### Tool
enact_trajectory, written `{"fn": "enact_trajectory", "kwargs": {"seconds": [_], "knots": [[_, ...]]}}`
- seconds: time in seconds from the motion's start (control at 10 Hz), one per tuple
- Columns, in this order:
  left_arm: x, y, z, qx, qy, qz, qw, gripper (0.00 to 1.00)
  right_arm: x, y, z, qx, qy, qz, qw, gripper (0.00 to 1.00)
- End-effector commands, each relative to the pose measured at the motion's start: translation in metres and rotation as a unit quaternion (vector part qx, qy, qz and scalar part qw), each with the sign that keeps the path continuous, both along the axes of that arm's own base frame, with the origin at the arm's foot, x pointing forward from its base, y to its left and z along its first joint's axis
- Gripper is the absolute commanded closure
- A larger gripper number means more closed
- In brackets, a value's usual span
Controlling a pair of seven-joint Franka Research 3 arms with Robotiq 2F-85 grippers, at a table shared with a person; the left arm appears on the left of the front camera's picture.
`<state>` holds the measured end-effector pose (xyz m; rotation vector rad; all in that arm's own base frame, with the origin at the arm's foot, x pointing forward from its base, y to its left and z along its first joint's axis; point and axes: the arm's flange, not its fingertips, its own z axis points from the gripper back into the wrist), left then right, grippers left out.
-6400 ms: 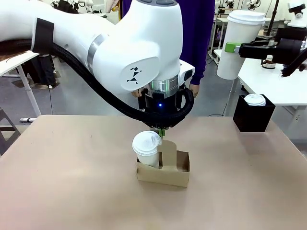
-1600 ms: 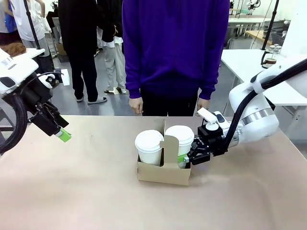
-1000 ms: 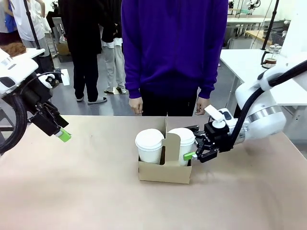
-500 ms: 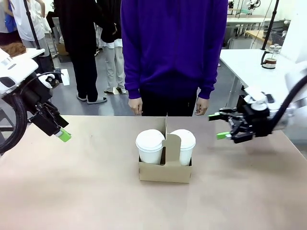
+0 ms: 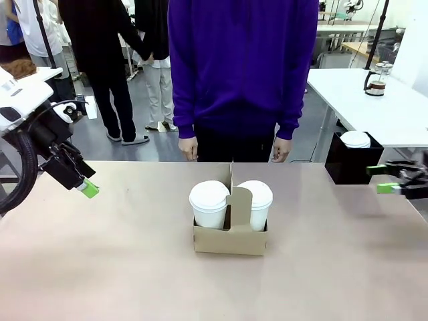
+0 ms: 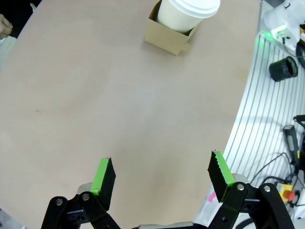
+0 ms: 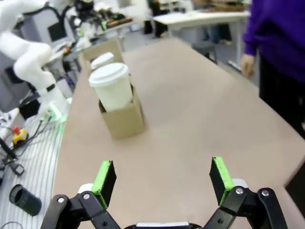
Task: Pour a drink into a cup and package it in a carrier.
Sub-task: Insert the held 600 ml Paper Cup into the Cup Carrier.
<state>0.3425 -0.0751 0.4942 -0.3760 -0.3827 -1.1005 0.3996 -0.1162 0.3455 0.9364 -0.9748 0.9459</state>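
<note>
Here the left gripper (image 6: 159, 174) hangs over bare table (image 6: 109, 109) with its jaws wide apart and nothing between the green pads (image 6: 103, 174). In the front view it (image 5: 83, 187) sits at the table's left edge, well apart from the carrier (image 5: 229, 237). Its wrist camera catches the carrier (image 6: 167, 39) far off near the top of the frame, one cup (image 6: 187, 14) standing in it.

The right gripper (image 7: 162, 183) is likewise spread wide and empty, hovering above the table, its pads (image 7: 219, 172) clear of everything. From the front it (image 5: 391, 179) shows at the right edge of the picture, just in front of a black box (image 5: 351, 164) that holds a white lid (image 5: 355, 138). In its wrist view the carrier (image 7: 123, 119) stands ahead and to the left, well apart from the fingers.

The carrier sits near the middle of the table, upright, its centre handle (image 5: 235, 200) rising between two cups. Both the left cup (image 5: 209, 204) and the right cup (image 5: 255, 202) stand lidded in their slots, touching the handle on either side.

A person (image 5: 242, 73) in a purple top stands at the far edge, hands (image 5: 188, 148) hanging at the sides, clear of the table. On a white table behind at right stands a press pot (image 5: 378, 77); what it holds is too small to tell.
</note>
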Motion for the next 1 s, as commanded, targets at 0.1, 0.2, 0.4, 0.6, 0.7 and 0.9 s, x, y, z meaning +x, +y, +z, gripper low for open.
{"fn": "enact_trajectory", "kwargs": {"seconds": [0.1, 0.2, 0.4, 0.6, 0.7, 0.9], "knots": [[0.000, 0.001, -0.001, -0.008, -0.001, -0.008, 1.000, 0.03, -0.030, -0.021, 0.011, -0.013, 0.004, -0.059, 0.998, 0.00], [0.000, 0.001, -0.001, -0.008, -0.001, -0.008, 1.000, 0.03, -0.037, -0.025, 0.012, -0.021, -0.001, -0.072, 0.997, 0.00], [0.000, 0.001, -0.001, -0.008, -0.001, -0.008, 1.000, 0.03, -0.037, -0.024, 0.011, -0.039, 0.002, -0.093, 0.995, 0.00], [0.000, 0.001, -0.001, -0.008, -0.001, -0.008, 1.000, 0.03, -0.034, -0.035, 0.008, -0.027, -0.008, -0.074, 0.997, 0.00], [0.000, 0.001, -0.001, -0.008, -0.001, -0.008, 1.000, 0.03, -0.034, -0.035, 0.008, -0.027, -0.008, -0.074, 0.997, 0.00], [0.000, 0.001, -0.001, -0.008, -0.001, -0.008, 1.000, 0.03, -0.034, -0.035, 0.008, -0.027, -0.008, -0.074, 0.997, 0.00]]}}
